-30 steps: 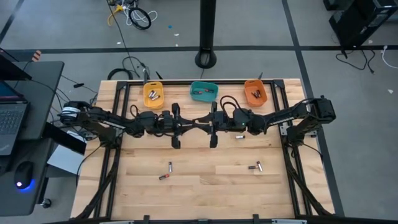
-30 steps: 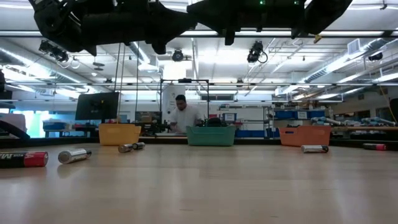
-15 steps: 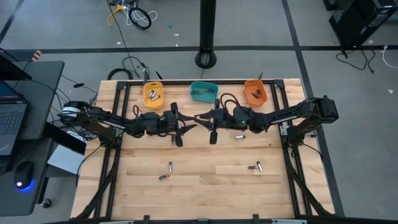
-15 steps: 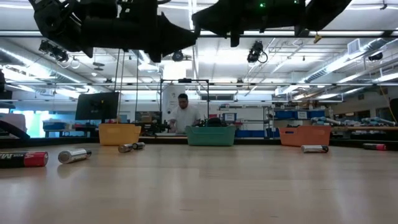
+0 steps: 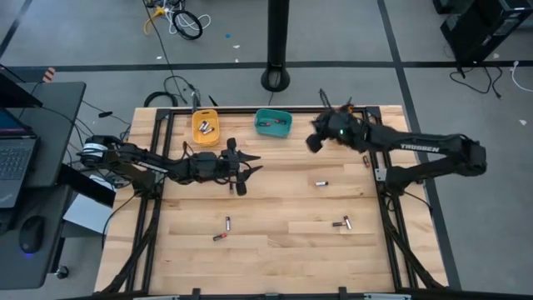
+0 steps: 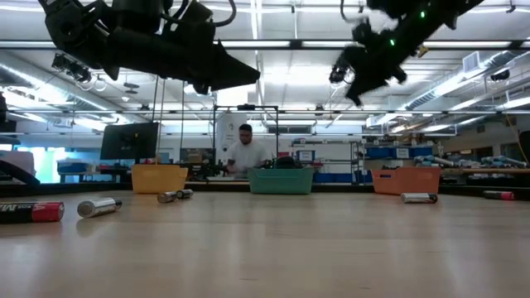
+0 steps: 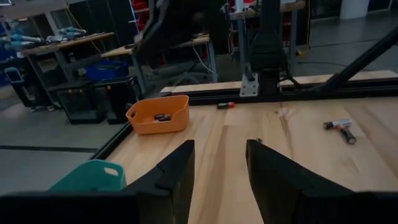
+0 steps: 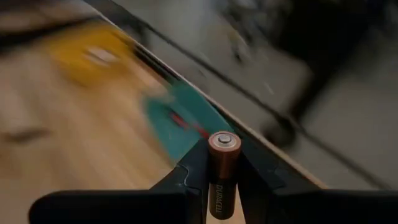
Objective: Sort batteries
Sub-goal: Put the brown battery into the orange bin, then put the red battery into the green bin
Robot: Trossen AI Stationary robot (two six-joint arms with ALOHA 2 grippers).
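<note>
My right claw (image 8: 221, 180) pinches a cell (image 8: 223, 171) mid-barrel: small, stiff, smooth, likely to roll or slip. Left claw (image 7: 219, 168) gapes empty over the desk (image 5: 275, 200).

Pale wood-plank table (image 5: 275, 242), smooth matt finish. Bins glossy plastic: yellow bin (image 5: 206, 127), teal bin (image 5: 272, 122). Held battery (image 8: 223, 173) copper-black, shiny metal cap.
</note>
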